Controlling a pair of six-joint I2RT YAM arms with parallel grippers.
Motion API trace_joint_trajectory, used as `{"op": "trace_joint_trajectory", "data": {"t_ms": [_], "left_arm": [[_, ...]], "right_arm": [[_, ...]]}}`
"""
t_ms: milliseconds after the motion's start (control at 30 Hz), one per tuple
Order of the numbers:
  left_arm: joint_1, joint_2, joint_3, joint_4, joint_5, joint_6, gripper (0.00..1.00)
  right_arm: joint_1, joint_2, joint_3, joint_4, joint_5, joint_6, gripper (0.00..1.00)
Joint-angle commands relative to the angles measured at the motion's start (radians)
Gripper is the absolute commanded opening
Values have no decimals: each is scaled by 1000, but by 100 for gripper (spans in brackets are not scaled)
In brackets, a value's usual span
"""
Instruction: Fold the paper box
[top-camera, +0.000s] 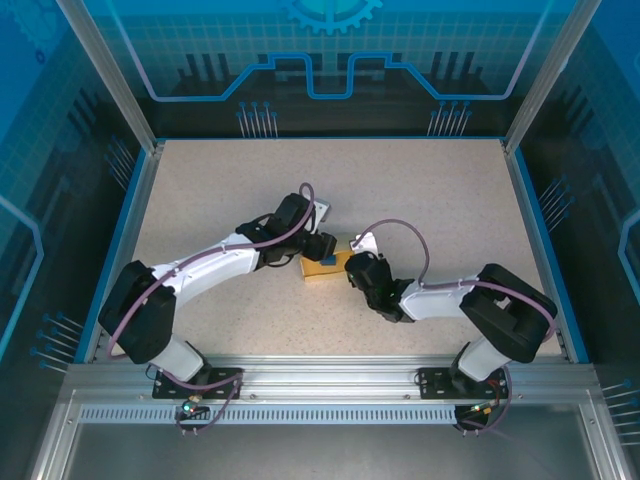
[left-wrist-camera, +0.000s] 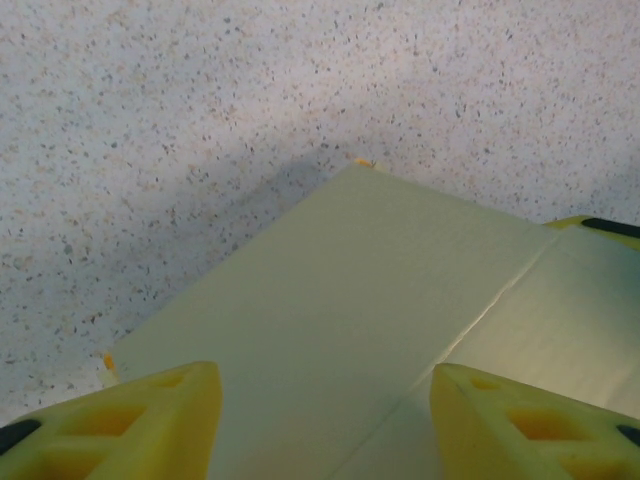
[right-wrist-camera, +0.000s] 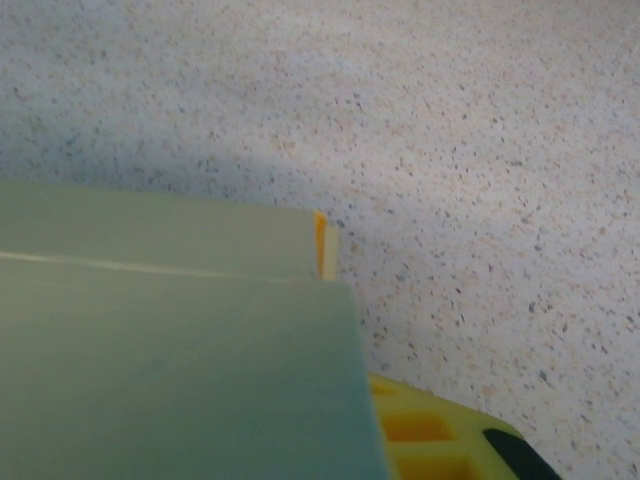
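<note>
The paper box (top-camera: 325, 268) is a pale yellow cardboard piece lying on the table between the two grippers. My left gripper (top-camera: 320, 247) is at its far-left side. In the left wrist view its two yellow fingers (left-wrist-camera: 150, 420) stand well apart, open, over the box's flat panel (left-wrist-camera: 350, 290), which has a crease line running diagonally. My right gripper (top-camera: 354, 272) is at the box's right end. There one yellow finger (right-wrist-camera: 435, 435) shows at the lower right, and a box panel (right-wrist-camera: 170, 370) close to the camera hides the other finger.
The speckled table (top-camera: 220, 190) stretches around the box, bounded by a blue rim (top-camera: 330, 139) and dark enclosure walls. A small blue spot (top-camera: 328, 258) shows on the box top. Both white arms reach inward from the near edge.
</note>
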Motion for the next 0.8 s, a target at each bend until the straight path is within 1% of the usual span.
{"op": "trace_joint_trajectory", "data": {"t_ms": [0,167,267,400,500,600,767], "left_arm": [[0,14,-20,18,27,-17,58],[-4,26,-42,35,20,-20,58],[-8,35,-50,41,19,-26,58],[-18,40,-63,63,15,-33,58],[-24,45,-79,87,12,-52,58],[-27,53,-102,123,15,-80,57],[-37,53,-142,184,15,-121,56]], "right_arm": [[29,-68,-19,-70,17,2,24],[54,-164,-43,-195,-13,8,32],[68,-251,-55,-285,-37,9,34],[71,-408,-60,-382,-115,-38,40],[63,-493,-39,-438,-174,-73,43],[8,-503,11,-482,-263,-73,47],[-107,-427,100,-498,-402,-47,51]]}}
